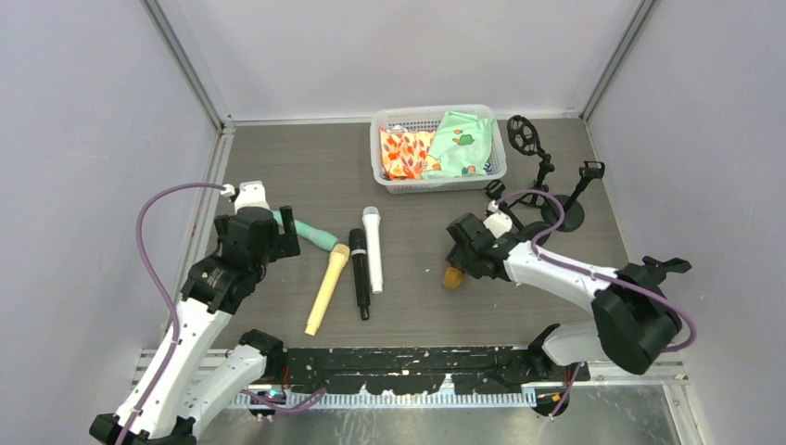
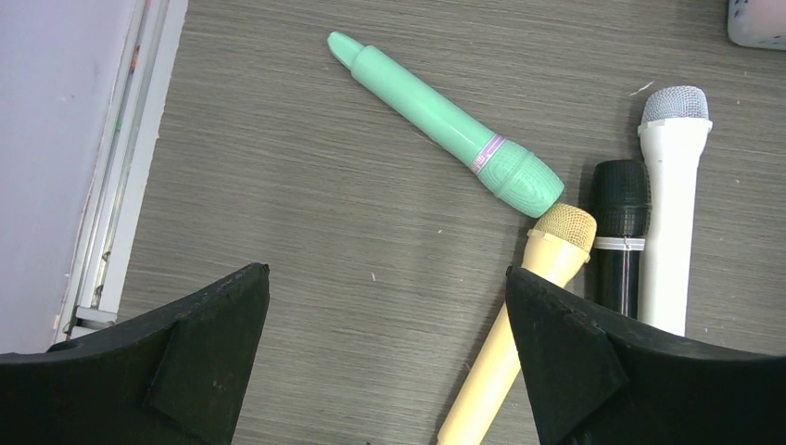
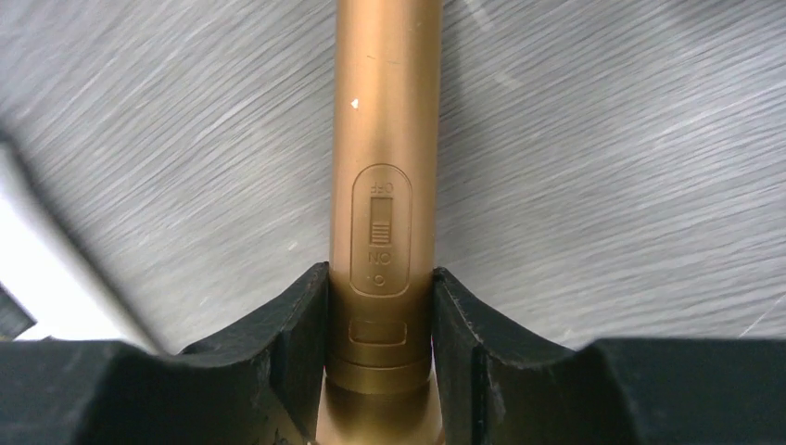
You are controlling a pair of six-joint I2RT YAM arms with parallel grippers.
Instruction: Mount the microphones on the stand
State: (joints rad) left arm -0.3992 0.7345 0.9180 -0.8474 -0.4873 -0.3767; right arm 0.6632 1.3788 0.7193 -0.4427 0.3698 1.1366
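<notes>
My right gripper (image 1: 461, 257) is shut on a gold microphone (image 3: 385, 185), gripping it near the switch; only its end (image 1: 452, 277) shows below the fingers in the top view. The black stand (image 1: 556, 209) with two clips stands behind it at right. A mint microphone (image 1: 312, 234), a cream one (image 1: 326, 289), a black one (image 1: 359, 274) and a white one (image 1: 373, 248) lie at the table's middle. My left gripper (image 1: 278, 236) is open above the mint one's left end; its view shows the mint (image 2: 445, 125), cream (image 2: 519, 324), black (image 2: 619, 232) and white (image 2: 671, 204) microphones.
A white basket (image 1: 437, 181) with an orange and a green cloth sits at the back centre. A black round pop filter (image 1: 525, 135) rises beside it, left of the stand. The enclosure's walls close in on left, right and back.
</notes>
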